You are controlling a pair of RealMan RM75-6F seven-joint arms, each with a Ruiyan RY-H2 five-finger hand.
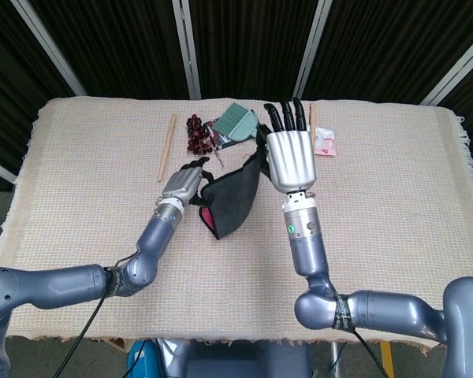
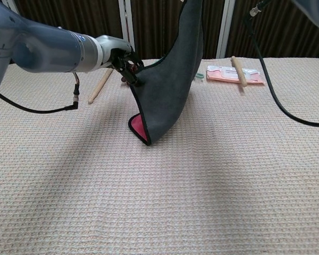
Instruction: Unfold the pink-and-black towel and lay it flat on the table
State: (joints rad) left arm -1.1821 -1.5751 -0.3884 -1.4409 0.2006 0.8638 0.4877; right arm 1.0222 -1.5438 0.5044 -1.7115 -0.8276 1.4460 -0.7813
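Note:
The towel [image 1: 230, 197] [image 2: 169, 90] is dark grey-black outside with a pink inner face showing at its lowest corner. It hangs stretched between my two hands, and that bottom corner touches the table. My left hand [image 1: 183, 183] [image 2: 122, 59] pinches the towel's left edge just above the table. High above the table, my right hand [image 1: 290, 153] holds the top corner with its fingers pointing away from me. In the chest view the right hand is out of frame.
At the back of the beige woven tablecloth [image 1: 394, 205] lie a wooden stick [image 1: 166, 147], dark red beads [image 1: 195, 134], a green item [image 1: 235, 122], a second stick [image 1: 312, 126] and a pink packet [image 2: 231, 74]. A black cable [image 2: 271, 85] hangs at the right.

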